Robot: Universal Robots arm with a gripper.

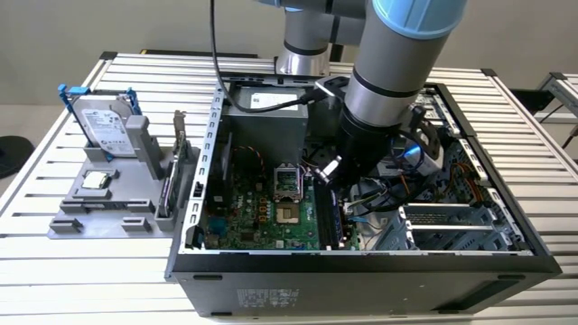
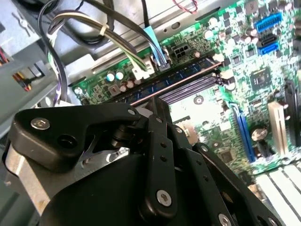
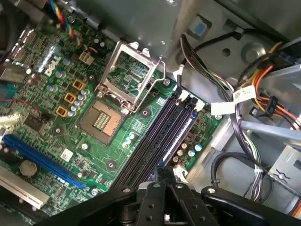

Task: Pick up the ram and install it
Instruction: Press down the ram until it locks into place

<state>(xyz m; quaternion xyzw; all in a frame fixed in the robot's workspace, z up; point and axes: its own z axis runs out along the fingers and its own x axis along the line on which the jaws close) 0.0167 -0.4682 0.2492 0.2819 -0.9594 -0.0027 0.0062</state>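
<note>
Claw (image 1: 324, 180) nearly closed, pinching the ram (image 1: 329, 217) at its end – the stick stands on edge in a slot of the green motherboard (image 1: 262, 217), lower centre of the exterior view – white cable tag (image 3: 244, 92) print unreadable

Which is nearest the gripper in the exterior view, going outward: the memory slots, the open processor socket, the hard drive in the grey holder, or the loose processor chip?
From the gripper:
1. Memory slots, directly below it.
2. Open processor socket, toward the exterior view's left.
3. Processor chip and hard drive, outside the case on the grey holder; too close to call.
</note>
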